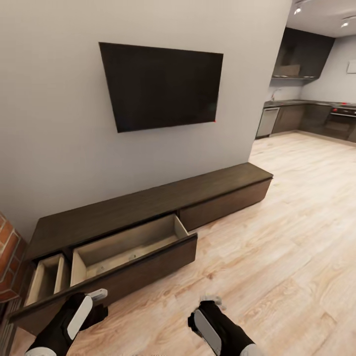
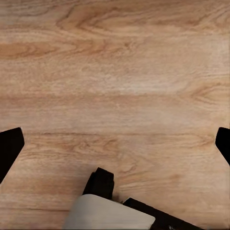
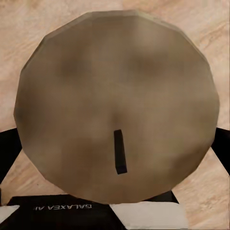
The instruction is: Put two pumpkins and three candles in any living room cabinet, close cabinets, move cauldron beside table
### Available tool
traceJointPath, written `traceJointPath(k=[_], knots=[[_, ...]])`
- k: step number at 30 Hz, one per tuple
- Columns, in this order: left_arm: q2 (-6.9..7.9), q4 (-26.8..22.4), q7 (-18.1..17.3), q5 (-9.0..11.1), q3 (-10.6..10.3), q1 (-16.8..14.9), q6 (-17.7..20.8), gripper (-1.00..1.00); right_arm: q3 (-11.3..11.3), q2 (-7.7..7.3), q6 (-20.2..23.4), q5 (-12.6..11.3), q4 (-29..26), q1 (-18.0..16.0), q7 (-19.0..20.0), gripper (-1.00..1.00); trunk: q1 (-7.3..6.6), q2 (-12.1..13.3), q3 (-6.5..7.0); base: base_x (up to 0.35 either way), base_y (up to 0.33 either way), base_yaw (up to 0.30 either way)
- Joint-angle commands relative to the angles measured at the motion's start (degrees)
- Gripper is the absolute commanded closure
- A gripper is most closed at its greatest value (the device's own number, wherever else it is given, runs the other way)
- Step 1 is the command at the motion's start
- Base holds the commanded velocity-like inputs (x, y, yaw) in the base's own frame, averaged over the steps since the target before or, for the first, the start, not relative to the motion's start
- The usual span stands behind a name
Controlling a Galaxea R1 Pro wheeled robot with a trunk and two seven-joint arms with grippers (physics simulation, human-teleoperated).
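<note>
Over pale wood flooring, the right pincer (image 3: 115,191) is gripping a stubby olive-brown wax candle (image 3: 117,103), heading for the long dark-brown wooden cabinet's (image 1: 148,207) open drawer; left pincer (image 2: 115,143) spread wide, empty.

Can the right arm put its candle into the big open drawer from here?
Probably yes: the right gripper holds the candle over bare floor, the cabinet's open drawer lies just ahead with nothing between.

Light wood plank floor (image 1: 296,237). Plain grey wall (image 1: 49,99) carries a black television (image 1: 163,84). Brick column (image 1: 7,262) at left. Dark kitchen units (image 1: 316,116) beyond, under ceiling spotlights (image 1: 298,10).
</note>
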Motion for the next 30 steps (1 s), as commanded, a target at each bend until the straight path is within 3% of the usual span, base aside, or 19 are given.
traceJointPath(k=[1,4,7,11,23,27,30], knots=[[0.16,-0.76,0.01,0.08,0.16,0.0,2.0,-1.0,-0.06,0.0,5.27,0.54,-3.91,-0.06,-0.09,1.0,-0.23,0.42,0.14,0.0,0.0,0.27],[0.46,-4.24,0.02,0.34,0.52,-0.02,7.65,-1.0,-1.0,0.0,16.27,0.45,-14.73,-0.13,-0.07,1.0,-0.88,1.62,0.53,0.0,0.0,0.245],[0.53,-6.53,0.03,0.46,0.63,-0.03,9.87,-1.0,-2.87,0.0,21.13,0.48,-20.0,-0.17,-0.3,1.0,-1.54,2.82,0.9,0.0,0.0,0.224],[0.38,-8.13,0.01,0.51,0.6,-0.03,10.86,-1.0,-3.71,0.0,23.79,0.49,-21.58,-0.23,-0.69,1.0,-2.42,4.43,1.34,0.0,0.0,0.202],[0.2,-8.75,0.03,0.52,0.34,-0.03,11.17,-1.0,-3.8,0.0,21.38,0.47,-22.01,-0.07,-0.27,1.0,-5.06,9.24,3.28,0.0,0.0,0.038],[0.16,-8.94,0.03,0.52,0.34,-0.03,11.15,-1.0,-3.39,0.0,14.49,0.42,-21.86,0.19,0.07,1.0,-5.06,9.24,3.28,0.0,0.0,0.0],[0.17,-9.13,0.03,0.52,0.33,-0.03,11.17,-1.0,-3.25,0.0,12.42,0.52,-21.72,0.26,-0.06,1.0,-5.06,9.24,3.28,0.0,0.0,0.0]])
